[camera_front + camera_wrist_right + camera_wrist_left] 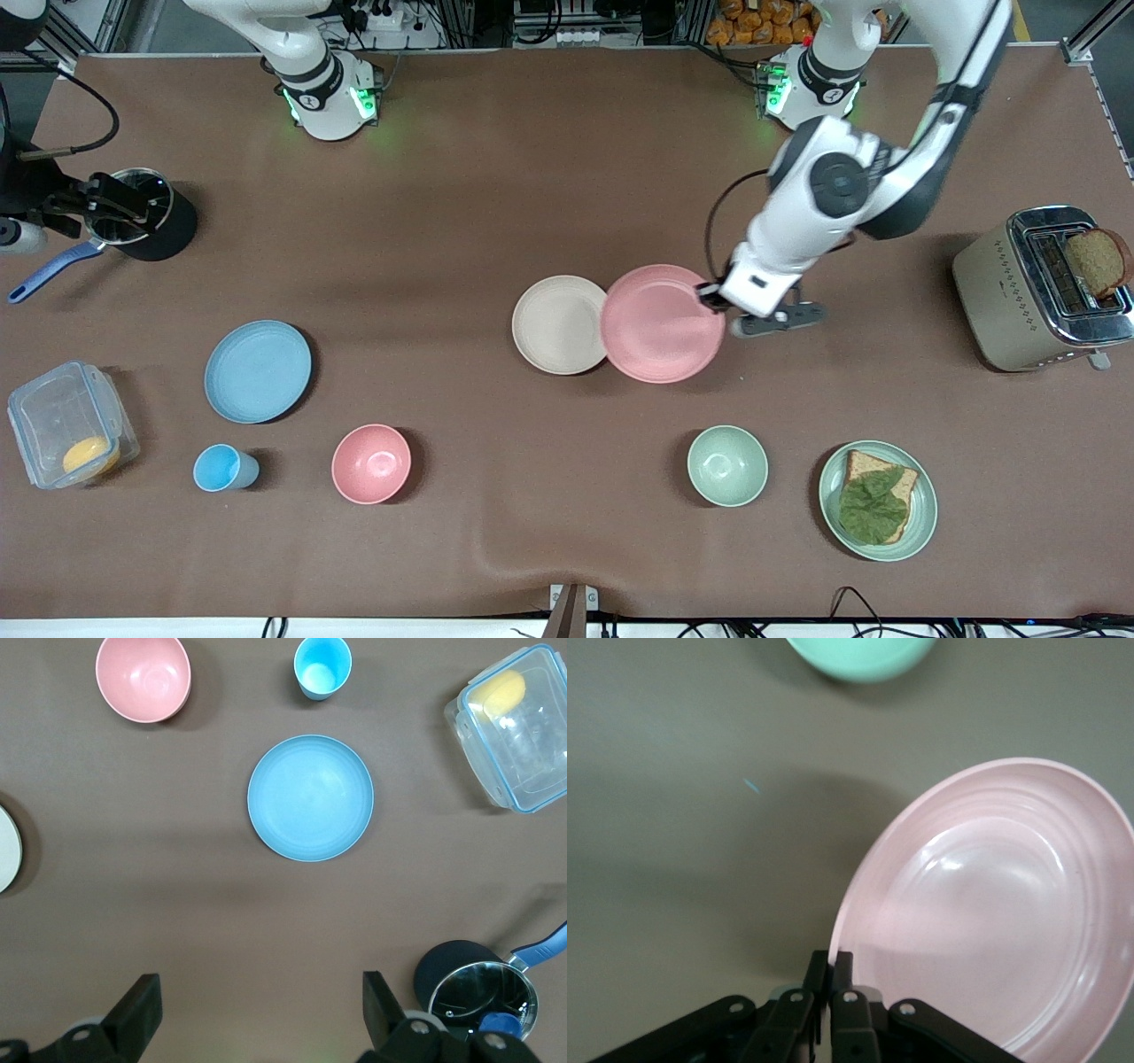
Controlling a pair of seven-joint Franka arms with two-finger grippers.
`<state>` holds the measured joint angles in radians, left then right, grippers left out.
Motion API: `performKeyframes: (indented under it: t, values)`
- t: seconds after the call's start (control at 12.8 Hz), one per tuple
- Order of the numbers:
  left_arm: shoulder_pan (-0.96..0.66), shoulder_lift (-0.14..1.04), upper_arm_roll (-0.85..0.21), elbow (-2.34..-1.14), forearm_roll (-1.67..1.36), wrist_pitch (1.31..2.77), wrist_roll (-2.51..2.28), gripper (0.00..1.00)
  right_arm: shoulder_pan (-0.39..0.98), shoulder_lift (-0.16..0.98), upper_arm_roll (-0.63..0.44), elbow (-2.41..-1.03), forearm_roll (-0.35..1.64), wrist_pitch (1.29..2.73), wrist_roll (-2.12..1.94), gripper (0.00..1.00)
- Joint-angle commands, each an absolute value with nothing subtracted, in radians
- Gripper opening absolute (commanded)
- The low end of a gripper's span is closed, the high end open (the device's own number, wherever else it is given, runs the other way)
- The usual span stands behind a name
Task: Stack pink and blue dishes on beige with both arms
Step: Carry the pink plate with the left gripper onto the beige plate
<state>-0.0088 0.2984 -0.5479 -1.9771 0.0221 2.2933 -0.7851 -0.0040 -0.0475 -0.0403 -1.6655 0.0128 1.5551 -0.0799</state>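
Note:
The pale pink plate is held tilted well above the table, and my left gripper is shut on its rim at the side toward the left arm's end. In the front view its other edge overlaps the rim of the beige plate beside it. The light blue plate lies flat toward the right arm's end. My right gripper is open and holds nothing, high over bare table near the blue plate; the front view shows it at the far left.
Nearer the front camera stand a blue cup, a pink bowl, a green bowl and a green plate with a sandwich. A toaster, a clear container and a black pot occupy the table's ends.

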Motion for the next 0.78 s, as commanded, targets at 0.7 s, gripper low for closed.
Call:
performKeyframes:
  t: [0.7]
  values:
    - [-0.238, 0.581, -0.538, -1.825, 0.212, 2.367, -1.094, 0.0, -0.011, -0.044, -0.031, -1.649, -0.005, 1.546, -0.064, 1.0]
